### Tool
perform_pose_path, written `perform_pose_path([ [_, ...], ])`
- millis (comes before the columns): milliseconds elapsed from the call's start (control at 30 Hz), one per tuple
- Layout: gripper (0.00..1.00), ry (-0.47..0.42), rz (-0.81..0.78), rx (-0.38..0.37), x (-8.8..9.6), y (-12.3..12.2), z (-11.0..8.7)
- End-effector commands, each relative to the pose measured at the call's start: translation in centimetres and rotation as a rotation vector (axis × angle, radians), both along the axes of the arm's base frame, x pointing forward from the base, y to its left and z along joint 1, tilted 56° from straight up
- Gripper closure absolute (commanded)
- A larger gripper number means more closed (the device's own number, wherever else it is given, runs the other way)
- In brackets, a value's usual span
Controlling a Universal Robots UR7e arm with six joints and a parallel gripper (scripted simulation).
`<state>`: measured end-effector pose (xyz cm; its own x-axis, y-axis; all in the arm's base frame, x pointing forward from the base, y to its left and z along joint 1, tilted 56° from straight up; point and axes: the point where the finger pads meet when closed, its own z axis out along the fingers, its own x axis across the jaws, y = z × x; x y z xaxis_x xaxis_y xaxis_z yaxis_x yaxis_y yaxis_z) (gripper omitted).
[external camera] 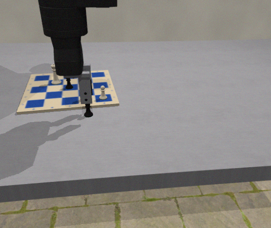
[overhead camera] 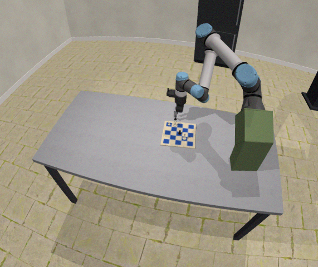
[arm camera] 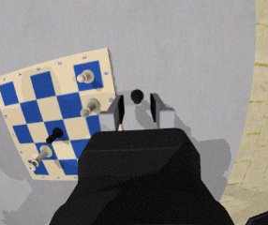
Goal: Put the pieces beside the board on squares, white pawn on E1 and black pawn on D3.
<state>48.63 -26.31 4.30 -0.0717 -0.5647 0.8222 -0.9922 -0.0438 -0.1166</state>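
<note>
The black pawn [overhead camera: 175, 118] [external camera: 88, 112] [arm camera: 137, 96] stands upright on the table, just off the board's edge. My gripper [overhead camera: 175, 116] [external camera: 86, 101] [arm camera: 137, 102] is open and points down over this pawn, a finger on each side with gaps in the wrist view. The white pawn [overhead camera: 169, 123] [external camera: 102, 93] [arm camera: 85, 76] stands upright on a blue corner square of the board [overhead camera: 164, 144] [external camera: 116, 103] [arm camera: 107, 55]. The edge letters and digits are too blurred to read surely.
A taller white piece [overhead camera: 175, 124] [arm camera: 92, 106] stands on the board close to one finger, hidden in the exterior view. A black piece [overhead camera: 179, 132] [external camera: 68, 84] [arm camera: 54, 135] and a tall white piece [overhead camera: 184, 136] [external camera: 55, 77] [arm camera: 42, 156] stand farther in.
</note>
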Motion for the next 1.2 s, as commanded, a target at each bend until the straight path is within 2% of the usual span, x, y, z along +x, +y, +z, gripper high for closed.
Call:
perform_pose_path([
  [0, 0.32, -0.001, 0.001, 0.000, 0.0, 0.0, 0.0],
  [733, 0.32, -0.001, 0.001, 0.000, 0.0, -0.1, -0.1],
  [1167, 0.32, -0.001, 0.001, 0.000, 0.3, -2.0, -1.3],
])
